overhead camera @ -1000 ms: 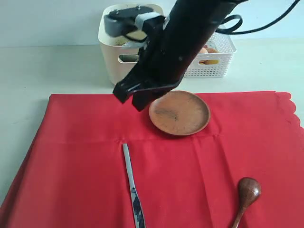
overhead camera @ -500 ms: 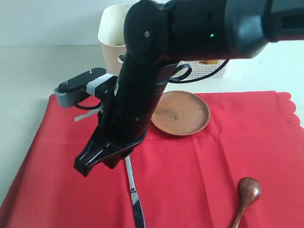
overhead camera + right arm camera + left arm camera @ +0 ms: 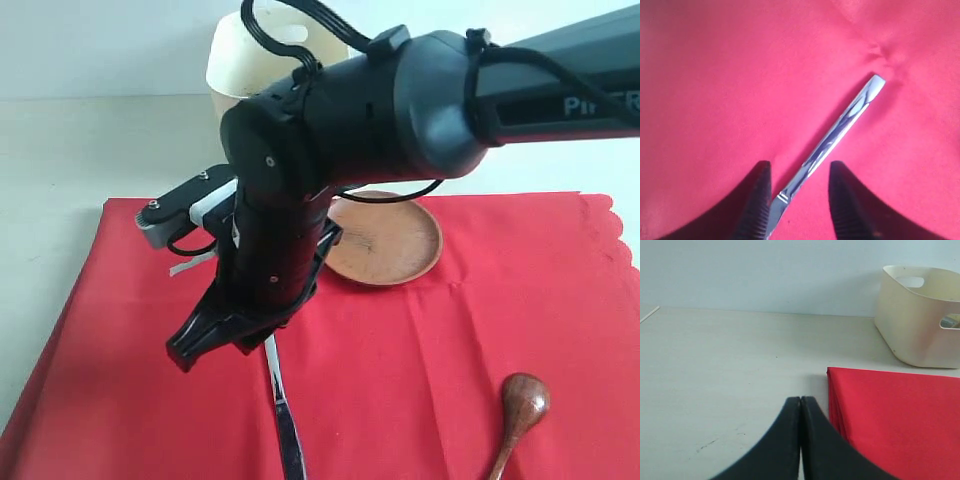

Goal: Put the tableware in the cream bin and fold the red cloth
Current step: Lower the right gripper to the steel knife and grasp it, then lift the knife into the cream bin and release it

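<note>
A metal knife [image 3: 287, 425] [image 3: 840, 130] lies on the red cloth [image 3: 480, 330] [image 3: 715, 75]. My right gripper [image 3: 212, 348] [image 3: 799, 167] hangs low over the knife's handle. It is open, with one finger on each side of the knife and neither touching it. The round brown plate [image 3: 390, 240] sits on the cloth behind the arm. A dark wooden spoon [image 3: 520, 405] lies at the front right. The cream bin [image 3: 232, 60] [image 3: 920, 315] stands behind the cloth, mostly hidden by the arm. My left gripper [image 3: 800, 399] is shut and empty over bare table beside the cloth's corner [image 3: 880, 410].
The right arm's black bulk crosses the middle of the exterior view and hides what stands behind it. Pale table [image 3: 80, 150] [image 3: 715, 365] lies left of and behind the cloth. The cloth's scalloped edge [image 3: 620, 225] runs along the right.
The right arm has swung from beside the bin down and left to the knife. Its jaws, open before, are still open, now on either side of the handle.
</note>
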Action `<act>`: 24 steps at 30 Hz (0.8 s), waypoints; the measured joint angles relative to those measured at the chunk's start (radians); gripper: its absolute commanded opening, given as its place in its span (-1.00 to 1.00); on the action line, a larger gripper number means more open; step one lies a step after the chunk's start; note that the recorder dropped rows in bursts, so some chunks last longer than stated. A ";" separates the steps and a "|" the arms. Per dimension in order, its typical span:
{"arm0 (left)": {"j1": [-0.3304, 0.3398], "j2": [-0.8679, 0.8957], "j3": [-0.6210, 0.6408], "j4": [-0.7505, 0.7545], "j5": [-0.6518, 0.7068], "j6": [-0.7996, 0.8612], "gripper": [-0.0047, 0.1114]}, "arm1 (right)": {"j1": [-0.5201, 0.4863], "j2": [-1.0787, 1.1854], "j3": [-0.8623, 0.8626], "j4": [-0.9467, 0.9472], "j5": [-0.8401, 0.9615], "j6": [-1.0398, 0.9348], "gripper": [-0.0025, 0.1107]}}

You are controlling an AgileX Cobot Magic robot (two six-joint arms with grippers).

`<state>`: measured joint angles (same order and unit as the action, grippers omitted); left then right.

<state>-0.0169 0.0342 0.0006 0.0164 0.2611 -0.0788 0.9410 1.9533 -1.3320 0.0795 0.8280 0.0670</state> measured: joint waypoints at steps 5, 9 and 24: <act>0.000 0.000 0.000 0.000 0.000 0.000 -0.90 | 0.000 0.036 0.000 -0.002 -0.023 0.009 -0.16; 0.000 0.000 0.000 0.000 0.000 0.000 -0.90 | 0.000 0.076 0.000 -0.008 -0.027 0.009 -0.16; 0.000 0.000 0.000 0.000 0.000 0.000 -0.90 | 0.000 0.158 -0.004 -0.080 -0.055 0.055 -0.90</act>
<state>-0.0169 0.0342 0.0006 0.0164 0.2611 -0.0788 0.9410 2.1116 -1.3363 0.0000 0.7731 0.1218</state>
